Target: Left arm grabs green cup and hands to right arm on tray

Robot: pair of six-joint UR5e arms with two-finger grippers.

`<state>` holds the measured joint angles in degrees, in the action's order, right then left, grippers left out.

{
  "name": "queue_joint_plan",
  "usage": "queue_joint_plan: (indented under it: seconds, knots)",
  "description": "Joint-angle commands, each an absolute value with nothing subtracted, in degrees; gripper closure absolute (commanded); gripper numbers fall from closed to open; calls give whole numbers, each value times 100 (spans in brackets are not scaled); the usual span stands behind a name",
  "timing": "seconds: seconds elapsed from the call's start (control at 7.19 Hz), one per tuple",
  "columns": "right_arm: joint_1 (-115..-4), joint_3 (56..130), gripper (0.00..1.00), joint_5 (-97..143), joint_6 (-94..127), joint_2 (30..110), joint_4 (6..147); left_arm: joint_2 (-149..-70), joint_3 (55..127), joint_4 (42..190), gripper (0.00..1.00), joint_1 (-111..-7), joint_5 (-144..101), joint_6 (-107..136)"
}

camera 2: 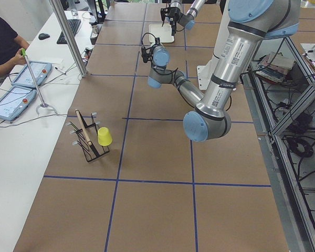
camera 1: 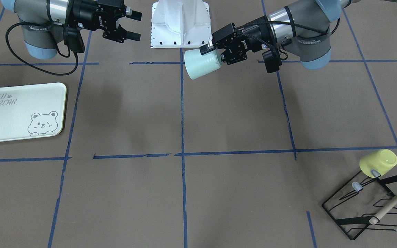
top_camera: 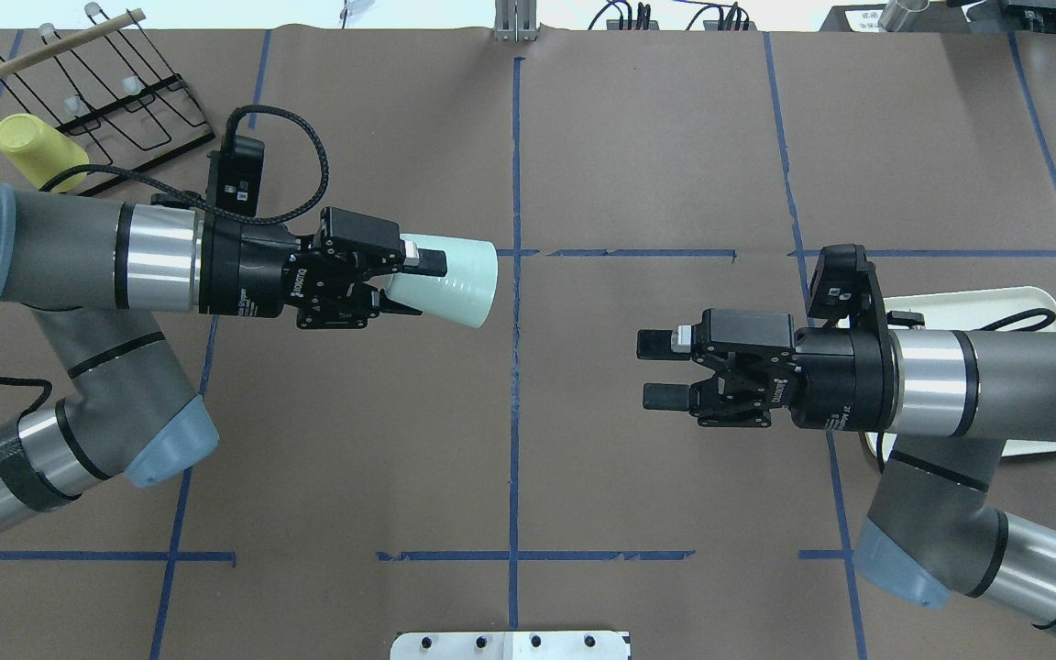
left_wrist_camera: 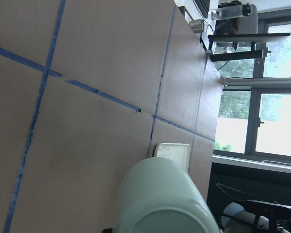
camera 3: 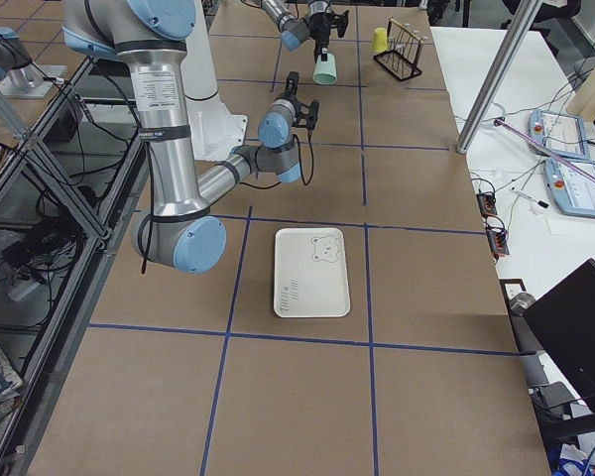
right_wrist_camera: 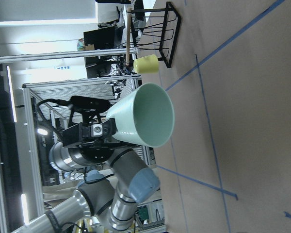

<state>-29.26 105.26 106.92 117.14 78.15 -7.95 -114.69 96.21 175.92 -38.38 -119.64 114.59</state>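
Seen from across the table, the green cup [camera 1: 202,64] lies on its side in the air, its narrow end clamped between the fingers of the left gripper [camera 1: 213,54], near the robot's white base [camera 1: 180,24]. The right gripper [camera 1: 135,25] hangs apart from it with its jaws spread, holding nothing. The tray [camera 1: 9,120] lies flat on the table, well away from the cup, showing its bear drawing and lettering. At the other end, a yellow cup [camera 1: 379,162] sits upside down on a prong of a black wire rack [camera 1: 353,220], with a wooden stick [camera 1: 396,199] across the rack. From overhead, the green cup's wide mouth points toward the right gripper, with a gap between them, and the right arm covers part of the tray. The right wrist camera looks at the cup's mouth from an angle and also sees the yellow cup and the rack. The left wrist camera shows the cup's outer wall close up, with the tray far beyond it.
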Motion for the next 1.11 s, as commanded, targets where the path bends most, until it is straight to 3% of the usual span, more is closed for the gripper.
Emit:
queue_joint_plan:
  seconds: [0.0, 0.97]
  knots:
    - [-2778, 10529, 4, 10521, 12129, 7515, -1002, -11470, 9360, 18762, 61, -3622, -11962, 12249]
    - [-2637, 10521, 4, 10512, 12103, 7207, -984, -11531, 9430, 20004, 61, -2752, -11427, 13017]
